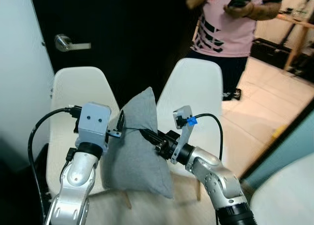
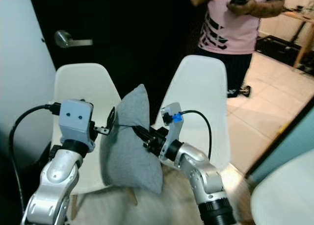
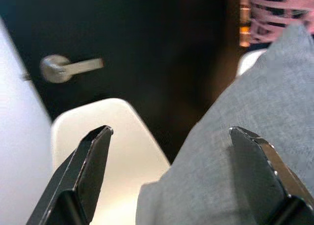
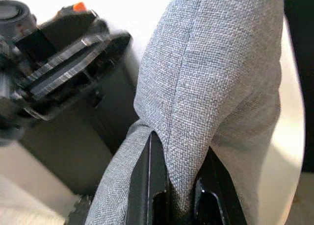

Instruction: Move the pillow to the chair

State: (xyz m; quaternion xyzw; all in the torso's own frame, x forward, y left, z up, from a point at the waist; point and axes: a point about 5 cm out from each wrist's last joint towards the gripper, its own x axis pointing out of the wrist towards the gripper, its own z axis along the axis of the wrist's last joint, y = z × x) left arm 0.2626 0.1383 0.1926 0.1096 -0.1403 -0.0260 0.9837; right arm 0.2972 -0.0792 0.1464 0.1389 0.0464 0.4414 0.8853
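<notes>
Left eye view is showing the grey pillow (image 1: 135,146) hanging upright in the air between the two arms, its long axis running top to bottom, one corner pointing up and the lower edge sagging below the grippers. It is hovering in front of the gap between two white chairs, the left chair (image 1: 73,95) and the right chair (image 1: 196,95), and is not resting on either seat.

The right gripper (image 1: 149,135) is reaching in from the right, and its fingers (image 4: 157,186) are pinching a fold of the grey fabric tightly, so this arm appears to be carrying the weight. The left gripper (image 1: 117,129) is sitting just beside the pillow's left edge with its fingers (image 3: 88,166) spread wide; one finger is lying against the cloth without clamping it.

Since the pillow is lying toward the left chair from the pinching fingers, lowering it onto that seat looks like the shorter move.

Behind the chairs, a dark door with a metal handle (image 1: 66,43) is standing shut, and a person (image 1: 230,24) in a pink shirt is holding a phone.
</notes>
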